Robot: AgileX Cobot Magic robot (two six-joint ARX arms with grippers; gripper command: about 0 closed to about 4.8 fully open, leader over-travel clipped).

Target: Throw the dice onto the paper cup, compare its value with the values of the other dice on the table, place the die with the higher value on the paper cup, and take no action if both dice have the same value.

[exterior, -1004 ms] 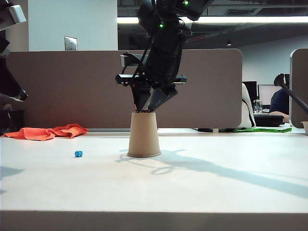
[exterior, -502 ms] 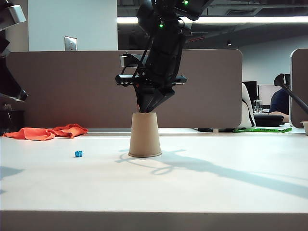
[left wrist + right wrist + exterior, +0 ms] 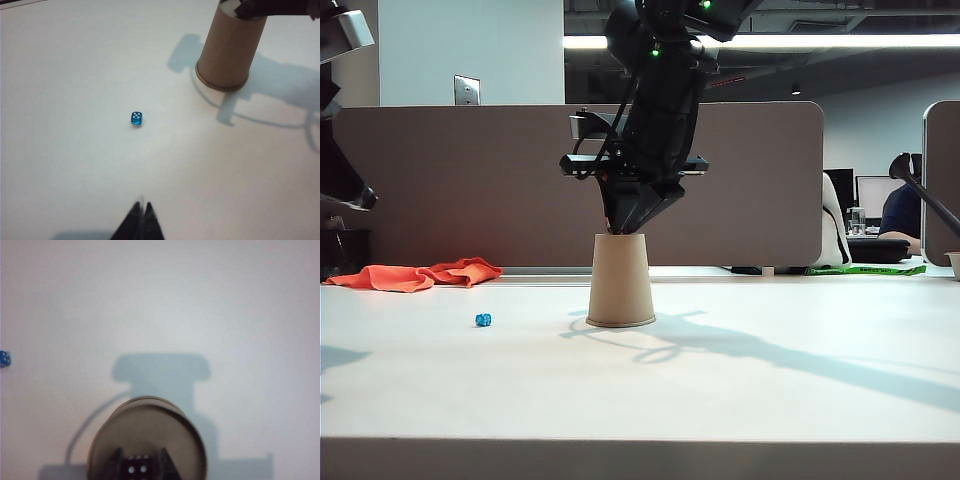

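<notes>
The tan paper cup [image 3: 620,280] stands upside down mid-table, wide rim on the surface. On its flat top sits the dark purple dice [image 3: 137,467], pale pips showing. My right gripper [image 3: 141,465] points down onto the cup top [image 3: 150,430], its two fingers pressed close on either side of that die. In the exterior view the right gripper [image 3: 622,228] tips meet just above the cup. The other dice [image 3: 136,118], bright blue, lies alone on the table left of the cup [image 3: 230,50]. My left gripper [image 3: 142,207] hovers shut and empty, well short of the blue die [image 3: 483,320].
An orange cloth [image 3: 420,273] lies at the back left by the brown partition [image 3: 470,180]. The left arm's body [image 3: 338,170] stays at the far left edge. The blue die [image 3: 4,359] shows at the rim of the right wrist view.
The right gripper's fingers, spread apart a second ago over the cup top, have closed in around the purple die. Neither arm has shifted, and the blue die has stayed put.
</notes>
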